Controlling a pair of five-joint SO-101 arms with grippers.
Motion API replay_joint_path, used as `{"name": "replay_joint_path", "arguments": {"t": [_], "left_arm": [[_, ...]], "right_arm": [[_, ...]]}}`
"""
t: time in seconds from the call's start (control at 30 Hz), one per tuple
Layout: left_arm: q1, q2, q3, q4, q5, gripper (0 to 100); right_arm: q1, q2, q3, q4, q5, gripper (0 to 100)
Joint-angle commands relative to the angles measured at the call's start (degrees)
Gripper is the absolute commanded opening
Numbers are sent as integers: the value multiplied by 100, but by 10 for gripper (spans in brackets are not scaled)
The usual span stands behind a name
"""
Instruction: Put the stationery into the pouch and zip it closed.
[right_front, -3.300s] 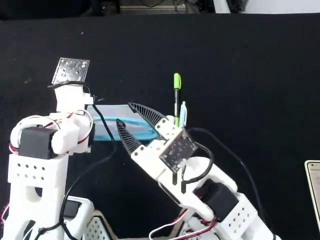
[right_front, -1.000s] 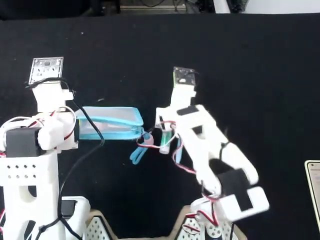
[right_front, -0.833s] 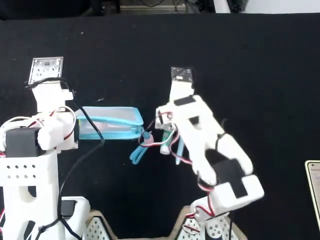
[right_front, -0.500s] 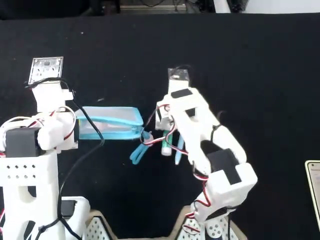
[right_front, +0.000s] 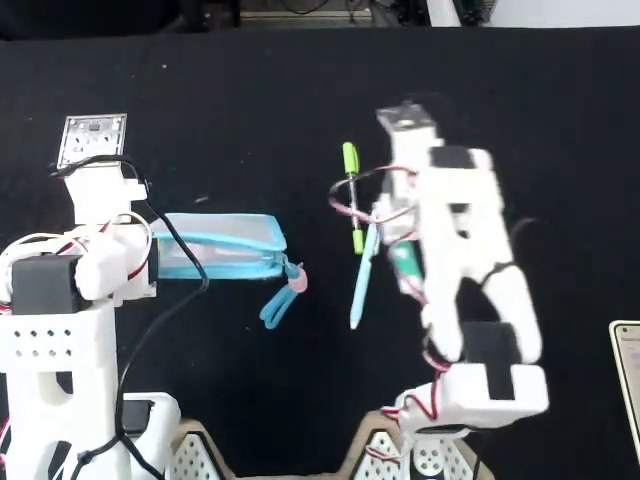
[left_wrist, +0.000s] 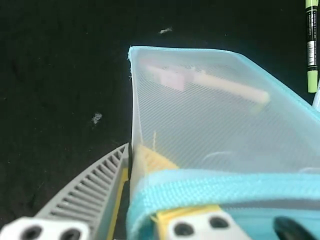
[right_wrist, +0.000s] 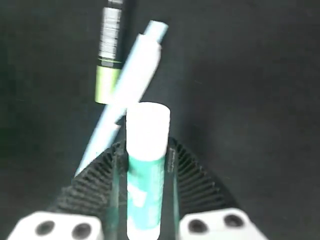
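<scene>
A light blue mesh pouch (right_front: 225, 245) lies left of centre, its strap (right_front: 283, 297) trailing off its right end. My left gripper (right_front: 166, 256) is shut on the pouch's left end; in the left wrist view its fingers (left_wrist: 95, 197) pinch the pouch (left_wrist: 210, 130), and a pale stick-shaped item (left_wrist: 200, 82) lies inside. My right gripper (right_front: 402, 258) is shut on a teal glue stick (right_front: 406, 264) with a white cap (right_wrist: 146, 127), held right of the pens. A green pen (right_front: 352, 195) and a light blue pen (right_front: 362, 275) lie on the cloth between pouch and right arm.
Black cloth covers the table. A pale flat object (right_front: 628, 370) sits at the right edge. Open cloth stretches behind both arms and to the far right. Cables hang from both arms near the pouch and the pens.
The right arm, first open by the pouch, closed on the glue stick near the strap and swung right with it, uncovering the two pens. The left arm and pouch shifted a little to the left.
</scene>
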Motion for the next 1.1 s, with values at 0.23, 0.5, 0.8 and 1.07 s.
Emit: {"name": "replay_joint_path", "arguments": {"t": [0.23,0.5,0.8,1.07], "left_arm": [[-92,-79,-92,-62,0,30],[-92,-79,-92,-62,0,30],[-92,-79,-92,-62,0,30],[-92,-79,-92,-53,0,30]], "right_arm": [[281,1305,-558,-35,1196,77],[158,2158,-1974,985,1187,188],[185,2369,-2079,923,1231,126],[-114,813,-716,624,1231,11]]}}
